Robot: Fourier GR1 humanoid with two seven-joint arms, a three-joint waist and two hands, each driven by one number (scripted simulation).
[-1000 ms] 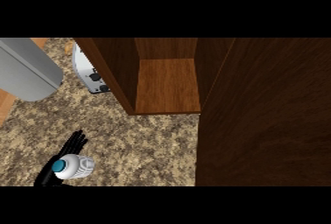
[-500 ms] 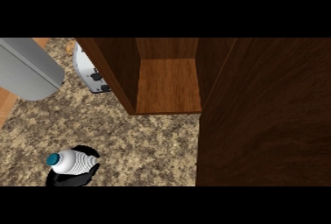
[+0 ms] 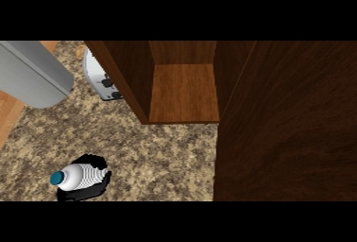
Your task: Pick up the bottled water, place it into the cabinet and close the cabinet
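The bottled water (image 3: 78, 176) shows near the view's lower left as a white ribbed bottle with a teal cap, tilted so the cap points left. My left hand (image 3: 89, 191) is black and curled round the bottle from below and behind, mostly hidden by it. The wooden cabinet (image 3: 182, 90) stands open up and to the right of the bottle, and its shelf is bare. Its dark door panel (image 3: 286, 123) fills the right side of the view. My right hand does not show.
A big grey rounded shape (image 3: 31, 71) reaches in from the upper left. A silver appliance with knobs (image 3: 103, 82) stands against the cabinet's left wall. Speckled stone counter (image 3: 153, 156) lies between the bottle and the cabinet.
The hand's fingers, stretched out past the bottle a second ago, have curled in under it. The bottle still points its cap to the left and has hardly shifted.
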